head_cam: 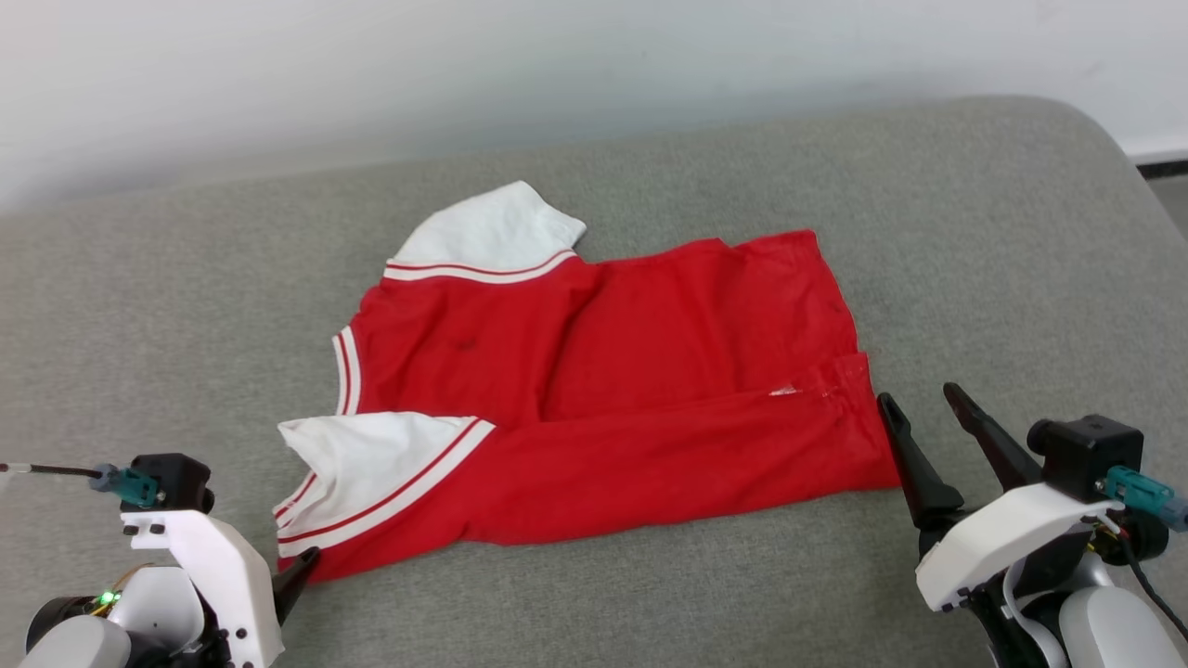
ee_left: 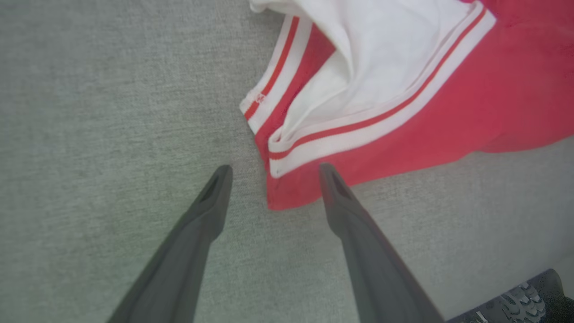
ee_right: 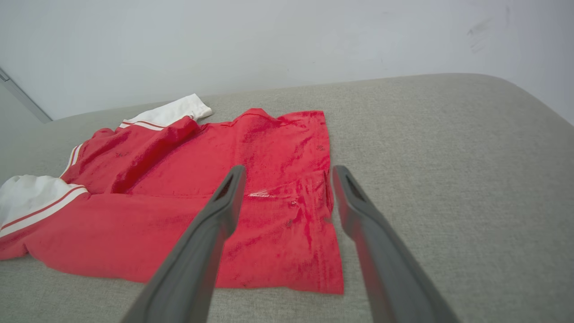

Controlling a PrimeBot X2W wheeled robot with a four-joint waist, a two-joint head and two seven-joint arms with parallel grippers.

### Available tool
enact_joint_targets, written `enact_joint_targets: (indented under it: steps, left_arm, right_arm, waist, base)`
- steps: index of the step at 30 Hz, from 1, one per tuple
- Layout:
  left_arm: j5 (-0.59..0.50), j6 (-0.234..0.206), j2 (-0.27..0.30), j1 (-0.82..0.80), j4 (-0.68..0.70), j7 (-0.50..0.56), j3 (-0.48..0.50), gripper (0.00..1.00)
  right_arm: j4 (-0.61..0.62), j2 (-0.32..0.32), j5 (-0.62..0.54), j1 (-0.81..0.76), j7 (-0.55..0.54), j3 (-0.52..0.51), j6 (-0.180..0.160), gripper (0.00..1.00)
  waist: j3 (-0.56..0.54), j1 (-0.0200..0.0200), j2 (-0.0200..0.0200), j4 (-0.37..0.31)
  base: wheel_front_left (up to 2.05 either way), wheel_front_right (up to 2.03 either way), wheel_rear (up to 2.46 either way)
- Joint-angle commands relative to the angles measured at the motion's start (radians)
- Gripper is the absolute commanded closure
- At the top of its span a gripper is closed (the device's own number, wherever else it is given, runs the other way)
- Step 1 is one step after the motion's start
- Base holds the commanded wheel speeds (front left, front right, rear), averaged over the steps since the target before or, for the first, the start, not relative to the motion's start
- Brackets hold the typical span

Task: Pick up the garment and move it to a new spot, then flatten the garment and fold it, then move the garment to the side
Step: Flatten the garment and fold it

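The red garment (head_cam: 603, 371) lies spread on the grey cushion with its near long edge folded over, and its numbers and letters are hidden. Two white sleeves with red-and-white striped trim point different ways, one left and one to the back. My left gripper (head_cam: 297, 571) sits at the garment's near-left corner. In the left wrist view this gripper (ee_left: 274, 168) is open, with the red corner of the garment (ee_left: 403, 112) lying between its tips. My right gripper (head_cam: 917, 394) is open just right of the hem's near corner. In the right wrist view its fingers (ee_right: 288, 168) straddle the garment's (ee_right: 224, 188) hem edge from above.
The grey upholstered surface (head_cam: 974, 232) runs back to a white wall (head_cam: 557, 65). Its far-right corner is rounded, with floor (head_cam: 1171, 199) beyond it. Bare cushion lies right of the garment and along the near edge.
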State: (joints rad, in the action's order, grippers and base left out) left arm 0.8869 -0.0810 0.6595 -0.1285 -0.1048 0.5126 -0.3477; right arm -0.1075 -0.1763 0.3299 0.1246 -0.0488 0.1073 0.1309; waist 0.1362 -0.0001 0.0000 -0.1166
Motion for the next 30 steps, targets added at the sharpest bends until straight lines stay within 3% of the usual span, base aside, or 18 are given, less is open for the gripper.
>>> enact_joint_targets:
  steps: [1, 9, 10, 11, 12, 20, 30]
  left_arm:
    - [0.009, -0.008, 0.002, 0.002, -0.005, 0.005, 0.006, 0.0]
    - [0.065, 0.006, -0.027, 0.006, -0.067, 0.078, -0.019, 0.0]
    - [0.072, 0.005, -0.034, 0.007, -0.073, 0.088, -0.024, 0.54]
    - [0.078, 0.006, -0.041, 0.009, -0.078, 0.1, -0.031, 0.84]
    - [0.085, 0.009, -0.049, 0.01, -0.079, 0.105, -0.035, 1.0]
    - [0.083, 0.03, -0.071, -0.018, -0.066, 0.054, -0.025, 1.0]
    - [0.026, 0.006, -0.05, -0.038, 0.094, -0.053, 0.015, 1.0]
  right_arm:
    - [0.004, 0.005, 0.005, 0.017, 0.005, 0.001, 0.0, 0.0]
    - [-0.018, 0.005, 0.032, 0.05, 0.013, 0.019, -0.001, 0.0]
    - [-0.021, 0.003, 0.034, 0.054, 0.015, 0.019, 0.0, 0.0]
    - [-0.026, 0.003, 0.038, 0.057, 0.014, 0.018, 0.0, 0.0]
    - [-0.03, 0.001, 0.041, 0.059, 0.012, 0.018, 0.0, 0.0]
    - [-0.056, -0.035, 0.123, 0.066, -0.037, 0.004, 0.0, 0.0]
    - [-0.149, -0.141, 0.217, 0.14, -0.372, 0.031, 0.0, 0.0]
  waist:
    - [0.038, 0.0001, 0.0, -0.02]
    - [0.102, 0.0001, 0.0, -0.048]
    - [0.105, 0.0001, 0.0, -0.049]
    - [0.107, 0.0001, 0.0, -0.05]
    - [0.108, 0.0001, 0.0, -0.05]
    - [0.095, 0.0001, 0.0, -0.031]
    - [0.103, 0.0001, 0.0, 0.018]
  base:
    - [0.0, 0.0, 0.0]
    - [0.0, 0.0, 0.0]
    - [0.0, 0.0, 0.0]
    - [0.0, 0.0, 0.0]
    - [0.0, 0.0, 0.0]
    - [0.0, 0.0, 0.0]
    - [0.0, 0.0, 0.0]
